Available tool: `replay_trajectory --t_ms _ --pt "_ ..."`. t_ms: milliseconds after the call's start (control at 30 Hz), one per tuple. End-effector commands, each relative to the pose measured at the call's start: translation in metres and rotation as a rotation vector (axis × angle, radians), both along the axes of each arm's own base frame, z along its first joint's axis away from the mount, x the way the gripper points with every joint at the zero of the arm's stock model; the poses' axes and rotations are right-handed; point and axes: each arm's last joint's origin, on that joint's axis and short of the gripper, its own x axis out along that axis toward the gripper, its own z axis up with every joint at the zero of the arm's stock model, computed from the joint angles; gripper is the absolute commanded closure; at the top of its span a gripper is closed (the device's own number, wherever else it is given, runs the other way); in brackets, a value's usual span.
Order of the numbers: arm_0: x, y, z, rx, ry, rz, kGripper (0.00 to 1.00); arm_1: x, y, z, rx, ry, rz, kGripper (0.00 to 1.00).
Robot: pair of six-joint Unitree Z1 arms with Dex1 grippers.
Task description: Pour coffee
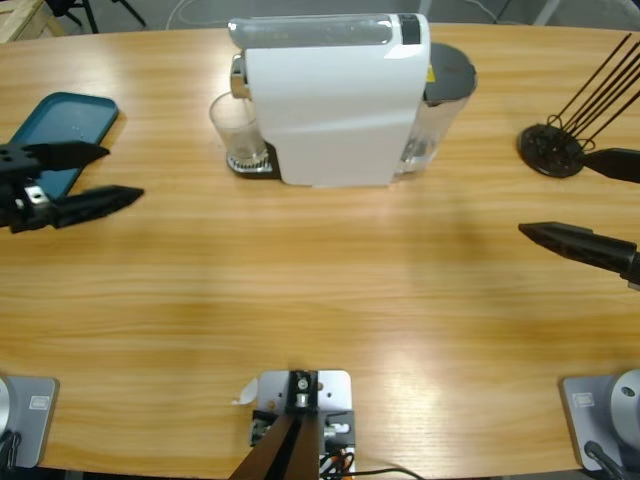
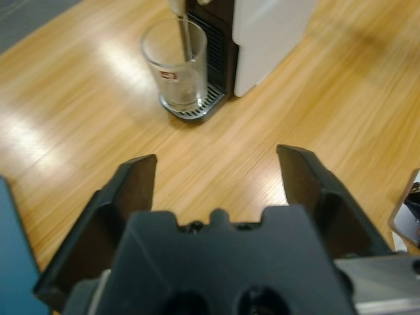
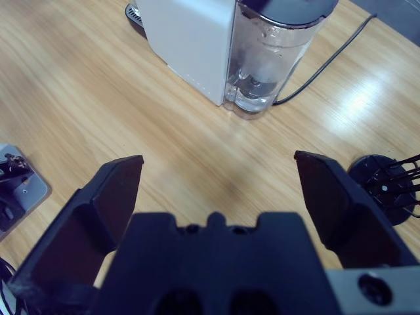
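Am holding both grippers, left (image 1: 112, 172) and right (image 1: 555, 200), open, empty; am lining left squarely on glass (image 2: 176, 69) under spout, avoiding machine (image 1: 335, 100).

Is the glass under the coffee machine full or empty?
Empty: the glass stands upright on the drip tray, clear through, with no coffee in it.

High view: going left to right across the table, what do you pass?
Left gripper → blue tray → glass → white coffee machine → black wire stand → right gripper.
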Motion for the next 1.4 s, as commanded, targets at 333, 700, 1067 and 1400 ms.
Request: replay_trajectory --t_ms 333,700,1067,1400 --pt "0.061 -0.053 -0.044 -0.008 0.035 -0.036 0.027 0.002 0.005 -0.015 -0.038 0.050 0.024 0.000" --pt "0.095 -0.065 -0.055 -0.058 0.040 -0.044 0.009 0.002 0.005 -0.016 -0.040 0.051 0.020 0.000" --pt "0.117 -0.071 -0.065 -0.036 0.062 -0.012 0.013 0.002 0.004 -0.015 -0.038 0.046 0.018 0.000" --pt "0.130 -0.080 -0.066 -0.039 0.057 -0.015 0.050 0.002 0.004 -0.015 -0.037 0.044 0.017 0.000"
